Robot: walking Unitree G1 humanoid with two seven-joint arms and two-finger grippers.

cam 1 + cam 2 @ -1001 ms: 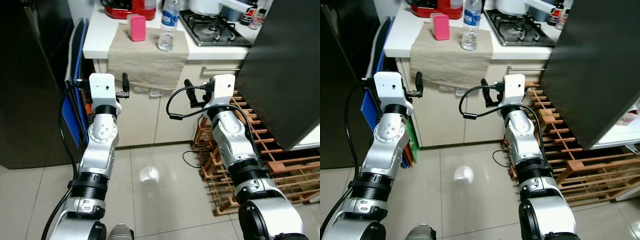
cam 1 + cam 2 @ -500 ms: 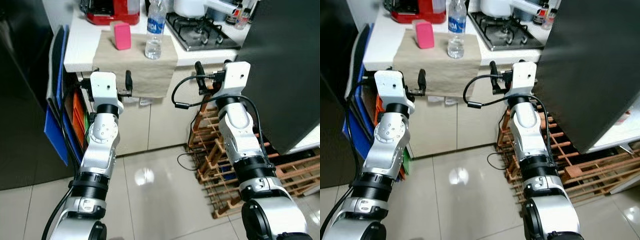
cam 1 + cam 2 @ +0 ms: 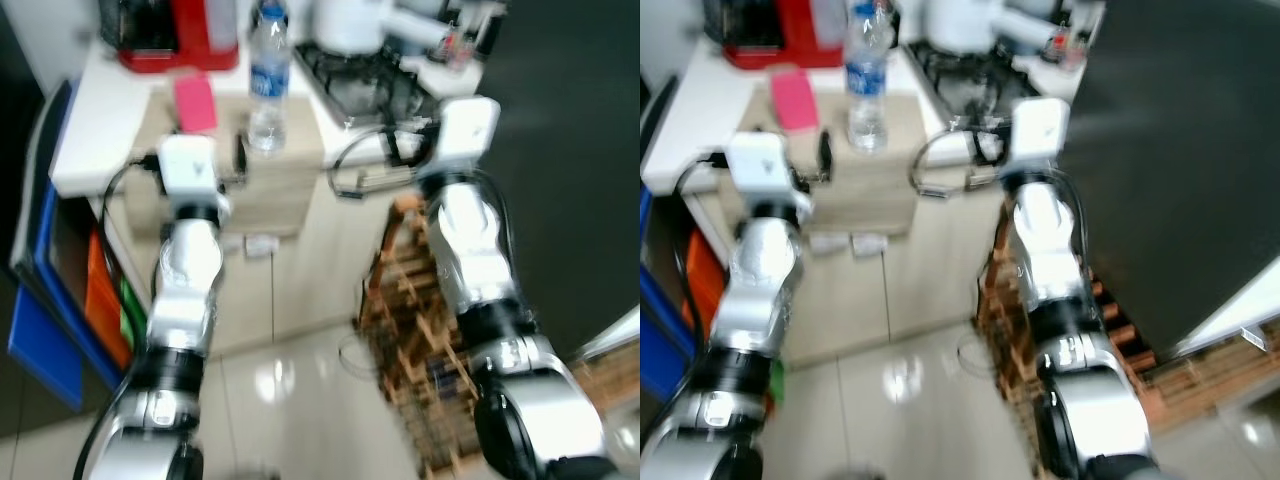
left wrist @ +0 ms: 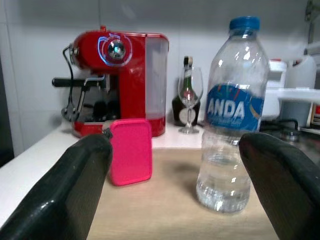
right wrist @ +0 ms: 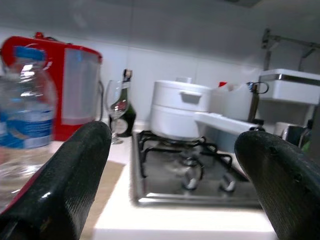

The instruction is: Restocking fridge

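At the upper left of the head views, a white table (image 3: 85, 160) carries a red coffee machine (image 3: 170, 35) at its back edge. A beige cloth (image 3: 285, 190) lies over the table's front, and on it stand a pink box (image 3: 195, 102) and, just to its right, a clear water bottle (image 3: 266, 80) with a blue cap and blue label. The left tool (image 4: 175, 185) is raised level with the table's front edge, its two black fingers spread wide and empty; through the left wrist camera the pink box sits by one finger and the bottle by the other, neither touched. Behind them stand a wine glass (image 4: 190, 97) and a dark bottle (image 4: 184, 95). Right of the cloth is a gas hob (image 5: 185, 172) with a white pot (image 5: 180, 112). The right tool (image 5: 175, 185) is held before the hob, fingers likewise spread and empty. A wooden rack (image 3: 410, 320) stands on the floor below, beside a dark fridge door (image 3: 1180, 150) at the right.
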